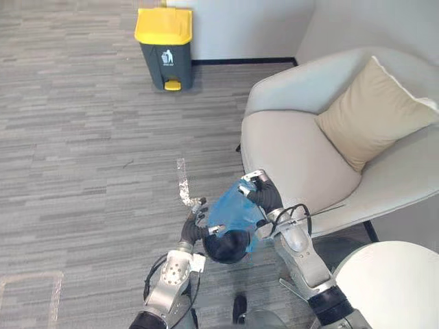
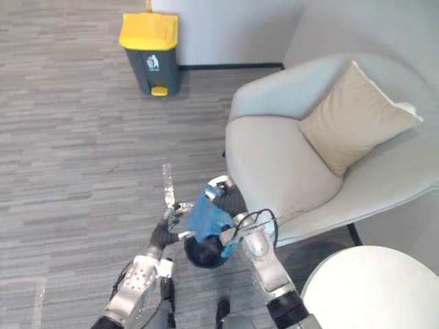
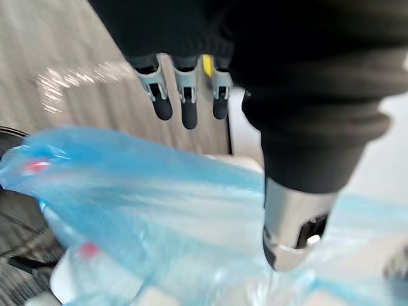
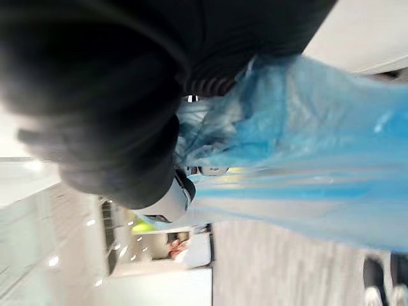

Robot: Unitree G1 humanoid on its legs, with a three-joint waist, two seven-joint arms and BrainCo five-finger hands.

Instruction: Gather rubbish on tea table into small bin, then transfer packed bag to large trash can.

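Observation:
A blue rubbish bag (image 1: 233, 211) hangs just above the small black bin (image 1: 226, 248), which stands on the carpet in front of the armchair. My right hand (image 1: 259, 190) is shut on the bag's bunched top; the right wrist view shows the blue film (image 4: 299, 153) gathered at that hand. My left hand (image 1: 195, 221) is at the bag's left side with its fingers (image 3: 185, 108) straight and off the film, and its thumb (image 3: 290, 229) lying on the bag (image 3: 146, 191). The large grey trash can with a yellow lid (image 1: 164, 44) stands far ahead by the wall.
A pale armchair (image 1: 295, 151) with a beige cushion (image 1: 374, 113) is close on the right. The round white tea table (image 1: 391, 288) shows at the lower right. A shiny clear strip (image 1: 182, 179) lies on the carpet ahead of the left hand.

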